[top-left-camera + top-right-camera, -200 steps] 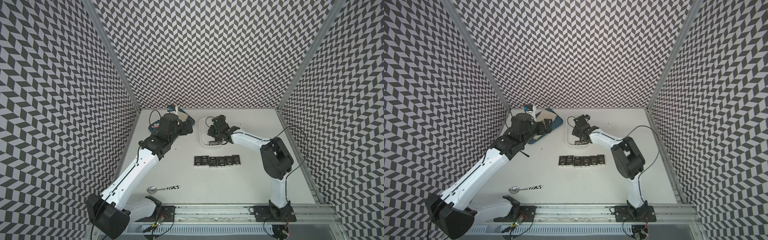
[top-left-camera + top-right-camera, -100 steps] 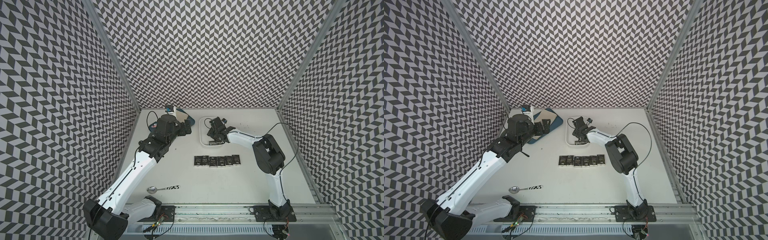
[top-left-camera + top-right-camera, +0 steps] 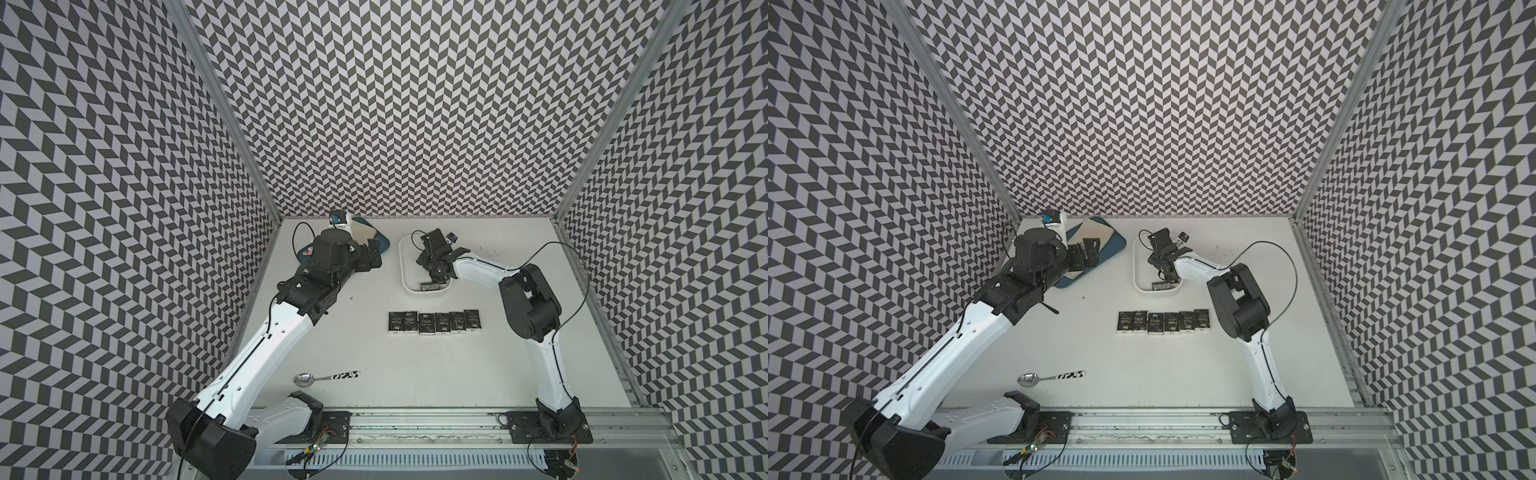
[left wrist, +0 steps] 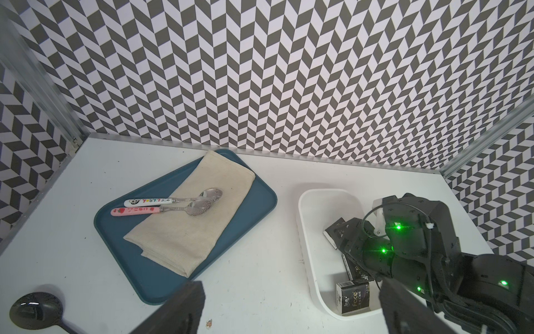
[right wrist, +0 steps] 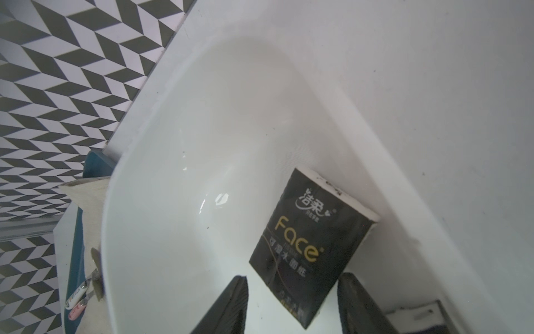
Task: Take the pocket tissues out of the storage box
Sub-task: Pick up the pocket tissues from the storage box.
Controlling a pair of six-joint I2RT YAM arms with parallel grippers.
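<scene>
- Overhead, chevron walls (image 3: 395,104) enclose a white table (image 3: 415,374).
- White storage box (image 3: 402,266) at 12 o'clock, partly hidden by the right arm (image 3: 482,270).
- Six pocket tissues (image 3: 434,323) rowed at its 6 o'clock; others inside.
- Half-spread, the right gripper (image 5: 293,276) straddles one packet (image 5: 312,237); grip unclear.
- Wide, empty: left gripper (image 4: 290,284).

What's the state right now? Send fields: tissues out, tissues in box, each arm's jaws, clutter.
tissues out: six pocket tissues in a row on the table, outside the storage box
tissues in box: at least two show, an upright packet at the near end; right arm hides the rest
right gripper: jaws open either side of a leaning packet
left gripper: jaws open, empty, near the blue tray
clutter: spoon on table; two spoons on cloth in tray
</scene>
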